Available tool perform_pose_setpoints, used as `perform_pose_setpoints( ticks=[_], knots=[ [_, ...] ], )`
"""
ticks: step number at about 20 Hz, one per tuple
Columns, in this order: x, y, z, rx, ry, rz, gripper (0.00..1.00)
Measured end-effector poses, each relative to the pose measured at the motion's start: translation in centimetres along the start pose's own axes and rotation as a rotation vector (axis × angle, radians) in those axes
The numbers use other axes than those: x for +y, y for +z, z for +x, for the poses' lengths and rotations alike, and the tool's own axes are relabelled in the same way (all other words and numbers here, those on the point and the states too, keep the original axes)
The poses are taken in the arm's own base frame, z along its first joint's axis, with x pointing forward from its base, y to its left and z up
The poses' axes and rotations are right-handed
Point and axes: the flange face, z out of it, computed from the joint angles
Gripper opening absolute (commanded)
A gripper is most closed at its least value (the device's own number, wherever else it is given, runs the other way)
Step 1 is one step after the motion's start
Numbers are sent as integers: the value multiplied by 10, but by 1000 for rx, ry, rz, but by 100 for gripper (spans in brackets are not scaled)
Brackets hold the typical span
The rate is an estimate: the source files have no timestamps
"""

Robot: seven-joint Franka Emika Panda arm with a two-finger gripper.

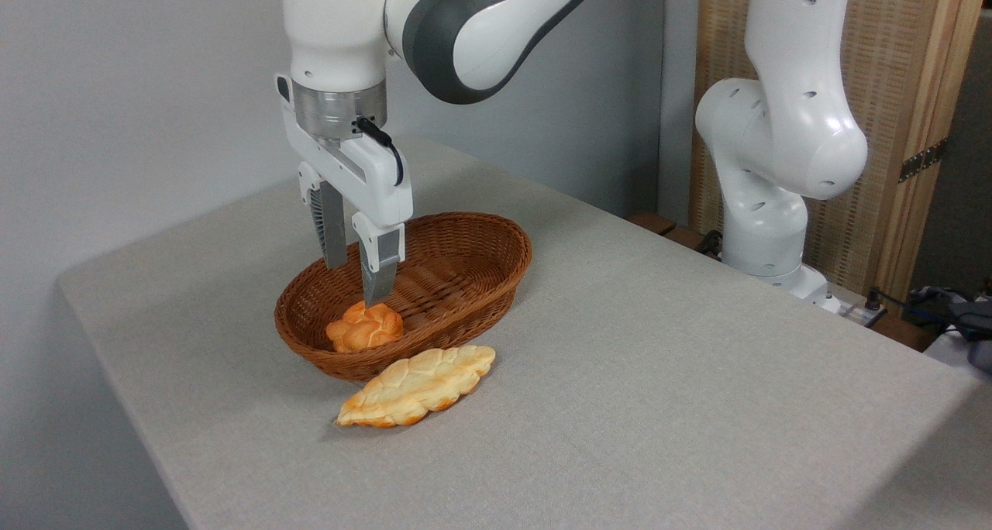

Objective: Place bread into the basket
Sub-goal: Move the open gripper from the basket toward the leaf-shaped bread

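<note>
Bread (417, 386) beside basket (465, 239) on table: probably light, stiff; grasp across narrow middle; gripper (358, 282) jaws open, empty

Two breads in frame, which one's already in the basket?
The small round knotted bun, lying inside the basket under the open fingers. The long flat braided loaf lies on the table in front of the basket.

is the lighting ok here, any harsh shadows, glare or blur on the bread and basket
Camera view: soft, even light, with only a faint shadow under the braided loaf on the table; no glare on the basket, though its inner left wall is dimmer; loaf, small bun and claw look sharp; the far right background is darker and cluttered.
</note>
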Motion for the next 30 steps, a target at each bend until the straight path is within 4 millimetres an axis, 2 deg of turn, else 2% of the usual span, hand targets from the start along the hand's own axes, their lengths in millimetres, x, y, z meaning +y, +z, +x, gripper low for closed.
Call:
perform_pose_setpoints(
  ticks=[11, 16, 22, 28, 30],
  knots=[
    [-2, -3, -1, 4, -5, 3, 100],
    [-27, -16, -17, 22, -58, 19, 100],
    [-52, -21, -33, 32, -110, 31, 100],
    [-65, -4, -37, 15, -162, 27, 100],
    [-76, 1, -43, 10, -195, 29, 100]
  ],
)
